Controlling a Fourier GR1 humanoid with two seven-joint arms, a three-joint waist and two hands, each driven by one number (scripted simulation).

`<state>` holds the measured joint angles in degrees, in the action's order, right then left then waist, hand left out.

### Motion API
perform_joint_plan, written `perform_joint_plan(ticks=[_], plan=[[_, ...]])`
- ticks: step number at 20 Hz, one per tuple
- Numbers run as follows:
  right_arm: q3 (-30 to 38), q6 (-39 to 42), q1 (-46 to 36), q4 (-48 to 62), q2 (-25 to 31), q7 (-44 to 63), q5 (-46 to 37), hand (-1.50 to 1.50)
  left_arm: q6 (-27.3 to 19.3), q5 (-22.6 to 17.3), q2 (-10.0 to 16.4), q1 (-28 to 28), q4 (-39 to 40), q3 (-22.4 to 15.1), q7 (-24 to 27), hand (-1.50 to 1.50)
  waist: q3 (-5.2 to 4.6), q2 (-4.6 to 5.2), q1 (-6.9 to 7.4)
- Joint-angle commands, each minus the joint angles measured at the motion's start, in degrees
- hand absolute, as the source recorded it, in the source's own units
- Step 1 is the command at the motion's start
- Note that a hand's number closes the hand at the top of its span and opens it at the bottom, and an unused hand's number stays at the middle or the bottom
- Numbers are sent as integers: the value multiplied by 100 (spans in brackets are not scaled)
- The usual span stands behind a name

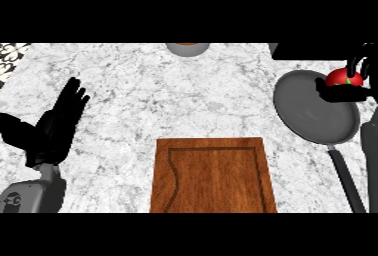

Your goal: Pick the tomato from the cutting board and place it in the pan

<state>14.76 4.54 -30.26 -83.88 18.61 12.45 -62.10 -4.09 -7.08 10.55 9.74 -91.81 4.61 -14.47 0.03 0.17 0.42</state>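
Observation:
The red tomato point(344, 78) with a green top is held in my right hand point(347, 92), whose fingers and thumb curl round it, over the far right rim of the grey pan point(310, 110). The pan lies at the right of the counter, its dark handle point(347, 182) pointing toward the near edge. A wooden cutting board point(213, 175) sits at the near centre with nothing on it. At the left, my left hand point(59, 122) rests open with its fingers pointing away from me.
A grey bowl point(187, 48) shows at the far edge, cut off by the view's top. A dark appliance edge point(314, 51) sits at the far right. White marble counter point(184, 95) spreads between the board, bowl and pan.

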Motion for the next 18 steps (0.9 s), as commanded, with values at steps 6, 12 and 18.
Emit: perform_joint_plan(ticks=[6, 12, 18], plan=[[396, -1421, -451, 2946, 288, -1798, 397, 150, 23, 111, -179, -123, 38, -94, 316, 0, 3, 27, 87], [576, -1811, -883, 4540, 326, -1654, 250, 150, 150, 89, -60, -177, 143, 1, 310, 0, 4, 47, 137], [973, -1470, -1229, 5520, 605, -1843, 733, -150, -129, 298, -284, 36, 115, -167, 176, 0, 4, 25, 69]])
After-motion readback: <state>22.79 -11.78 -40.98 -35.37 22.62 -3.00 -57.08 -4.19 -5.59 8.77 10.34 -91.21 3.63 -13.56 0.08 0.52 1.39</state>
